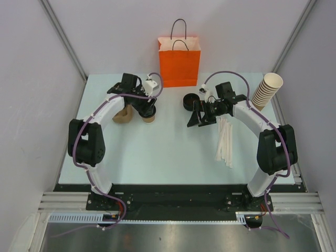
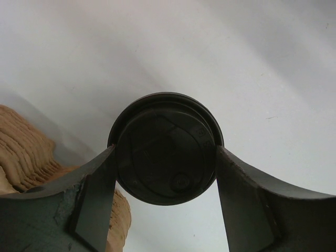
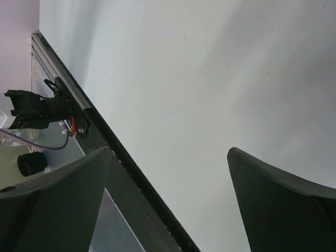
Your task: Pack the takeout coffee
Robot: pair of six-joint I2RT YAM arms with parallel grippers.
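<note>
The takeout coffee stands on the pale bench at about 10 o'clock from the bench's middle, with the left gripper directly over it. In the left wrist view the cup's round black lid fills the gap of the left gripper, and one finger meets the lid's rim at 9 o'clock while the other meets it at 3 o'clock, so the gripper is clamped on the coffee at lid height. A pile of brown cardboard sleeves lies just beside the coffee at its 9 o'clock.

The right gripper hangs near the bench's middle, its jaws spread wide with only bare bench between them. The orange paper bag stands upright at 12 o'clock on the far edge. A stack of black lids sits at 1 o'clock, a tilted stack of paper cups at 2 o'clock, and white sticks at 4 o'clock.
</note>
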